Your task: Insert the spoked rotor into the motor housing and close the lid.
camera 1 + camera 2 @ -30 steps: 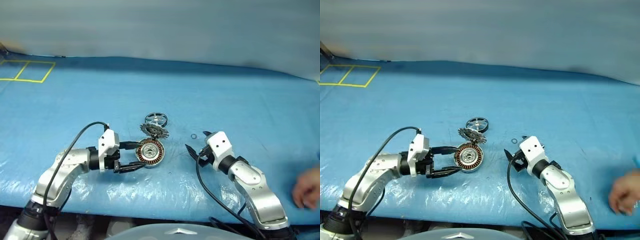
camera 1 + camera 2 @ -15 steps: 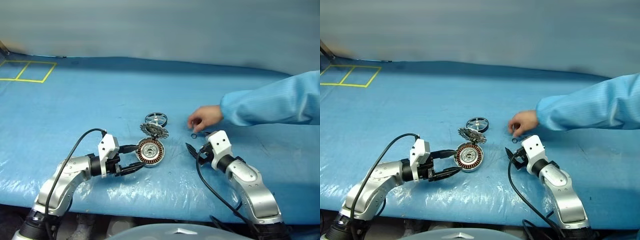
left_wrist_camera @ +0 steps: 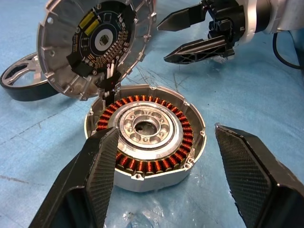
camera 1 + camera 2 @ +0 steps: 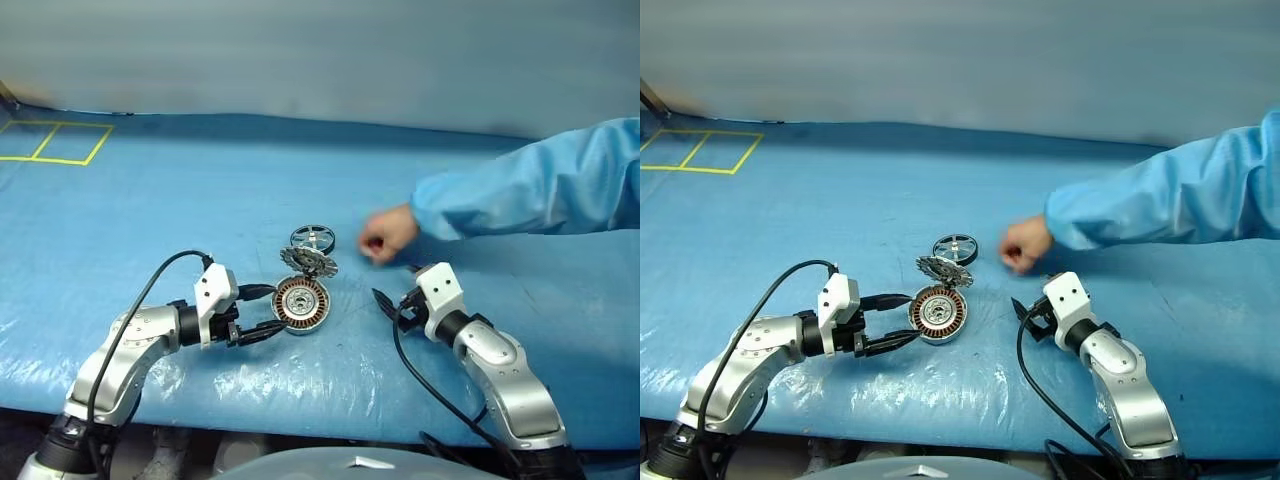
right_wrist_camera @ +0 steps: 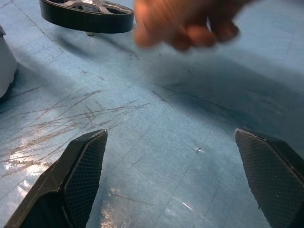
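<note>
On the blue plastic-covered table [image 4: 150, 200], the shallow round silver motor housing [image 4: 301, 306] with its ring of copper-brown windings sits near the front edge, its hinged silver-grey toothed lid [image 4: 308, 262] tilted open on the far side. The small black-rimmed spoked rotor [image 4: 311, 238] lies just beyond the lid. The left gripper [image 4: 270, 313] has its fingers spread wide on either side of the housing, not clamped. The right gripper [image 4: 386, 301] stands fully open and empty, near a person's hand [image 4: 385, 234] in a blue sleeve [image 4: 530, 195]
</note>
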Available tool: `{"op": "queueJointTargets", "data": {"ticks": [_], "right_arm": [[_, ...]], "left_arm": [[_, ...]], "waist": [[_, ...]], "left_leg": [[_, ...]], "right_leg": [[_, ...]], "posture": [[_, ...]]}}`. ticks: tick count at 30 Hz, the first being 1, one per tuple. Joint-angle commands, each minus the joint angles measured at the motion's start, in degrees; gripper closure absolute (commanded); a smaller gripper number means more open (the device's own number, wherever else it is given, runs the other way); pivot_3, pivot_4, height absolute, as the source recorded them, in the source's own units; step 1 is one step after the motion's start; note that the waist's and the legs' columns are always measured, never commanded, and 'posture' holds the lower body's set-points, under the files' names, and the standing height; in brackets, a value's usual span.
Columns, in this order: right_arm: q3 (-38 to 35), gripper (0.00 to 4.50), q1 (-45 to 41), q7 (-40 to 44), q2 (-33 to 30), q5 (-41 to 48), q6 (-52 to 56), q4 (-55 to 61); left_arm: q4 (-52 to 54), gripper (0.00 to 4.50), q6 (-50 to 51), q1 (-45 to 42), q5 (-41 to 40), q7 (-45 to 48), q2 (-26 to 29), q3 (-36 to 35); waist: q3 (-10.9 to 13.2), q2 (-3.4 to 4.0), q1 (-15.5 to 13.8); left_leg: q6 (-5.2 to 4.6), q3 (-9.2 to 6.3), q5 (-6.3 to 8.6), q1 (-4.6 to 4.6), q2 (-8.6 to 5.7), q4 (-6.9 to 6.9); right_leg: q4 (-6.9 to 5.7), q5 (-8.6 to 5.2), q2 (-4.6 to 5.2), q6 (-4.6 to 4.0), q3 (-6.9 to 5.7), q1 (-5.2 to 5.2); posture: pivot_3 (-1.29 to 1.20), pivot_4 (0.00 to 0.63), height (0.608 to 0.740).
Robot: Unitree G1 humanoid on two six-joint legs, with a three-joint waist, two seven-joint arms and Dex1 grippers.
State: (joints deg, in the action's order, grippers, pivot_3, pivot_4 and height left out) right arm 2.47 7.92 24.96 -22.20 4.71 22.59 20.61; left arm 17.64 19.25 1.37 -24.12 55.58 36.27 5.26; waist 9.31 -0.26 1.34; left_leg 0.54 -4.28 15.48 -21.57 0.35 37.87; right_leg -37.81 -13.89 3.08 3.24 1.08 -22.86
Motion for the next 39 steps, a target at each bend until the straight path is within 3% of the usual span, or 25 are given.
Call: {"op": "queueJointTargets", "data": {"ticks": [1,17,28,39], "right_arm": [[0.04,0.00,-0.12,0.17,-0.91,-0.56,-1.05,1.86],[1.48,0.00,-0.46,1.69,-2.64,-0.54,0.21,4.07],[2.30,0.00,-1.02,1.49,-2.10,-0.67,-0.26,3.57],[2.92,0.00,-0.90,0.51,-1.75,-1.35,-0.72,3.30]], "left_arm": [[-0.34,1.07,-1.64,-1.12,0.51,0.30,0.28,-0.98],[-0.90,1.07,0.76,-0.61,-1.64,1.14,2.62,-6.17],[-5.87,1.07,-5.18,1.61,3.11,-5.70,1.83,-12.64],[-12.29,1.07,-12.20,1.48,10.75,-8.63,-5.05,-4.07]], "waist": [[0.00,0.00,0.02],[0.00,0.00,0.08],[0.01,0.00,0.05],[0.01,-0.01,-0.14]], "left_leg": [[0.00,0.00,0.00,0.00,0.00,0.00],[0.00,-0.02,0.00,-0.01,0.01,-0.03],[0.00,-0.02,0.00,0.00,0.01,-0.05],[0.01,-0.01,0.00,-0.02,-0.05,-0.04]], "right_leg": [[0.00,0.00,0.00,0.00,0.00,0.00],[0.01,-0.01,0.00,0.00,-0.02,-0.01],[0.02,-0.02,0.00,-0.02,-0.02,-0.03],[0.03,0.02,0.07,0.03,-0.01,-0.02]], "posture": [[0.00,0.150,0.740],[0.00,0.150,0.740],[0.00,0.150,0.740],[0.00,0.150,0.740]]}}
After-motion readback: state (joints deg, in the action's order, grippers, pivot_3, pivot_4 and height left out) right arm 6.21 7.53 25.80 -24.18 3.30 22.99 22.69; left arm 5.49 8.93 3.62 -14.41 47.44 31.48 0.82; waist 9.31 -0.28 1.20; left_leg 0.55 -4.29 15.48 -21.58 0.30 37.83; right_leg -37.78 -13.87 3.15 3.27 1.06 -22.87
